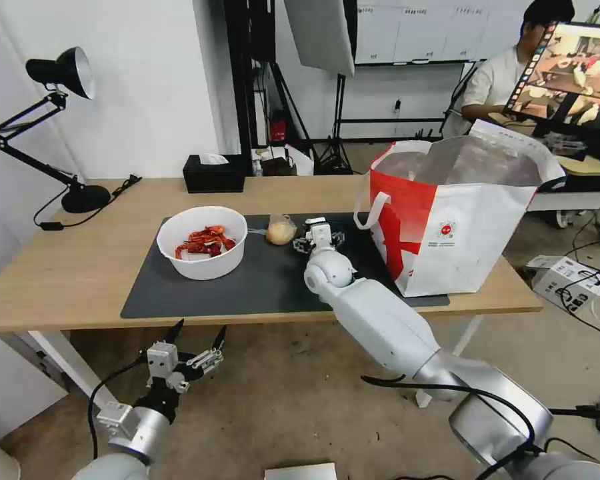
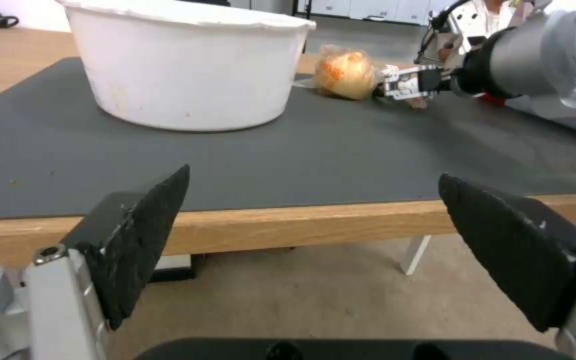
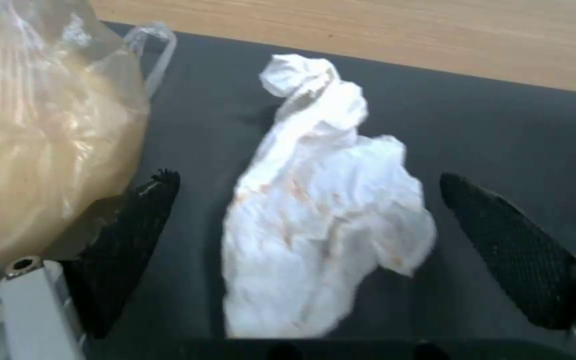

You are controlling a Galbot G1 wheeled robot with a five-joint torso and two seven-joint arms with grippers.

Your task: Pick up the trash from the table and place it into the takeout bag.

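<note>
Squarely between the spread fingers of the right gripper a crumpled white tissue is seen lying flat on the dark grey mat, near the mat's far edge, so the claw appears lined up to close on it rather than on the small clear bag with a yellowish lump, which lies just beside one finger. Toward the mat's left end a white bowl of crayfish shells is left standing; at the right end of the table the takeout bag is stood open, presumably to receive drops. The left gripper is held open below the table's near edge, apparently idle
</note>
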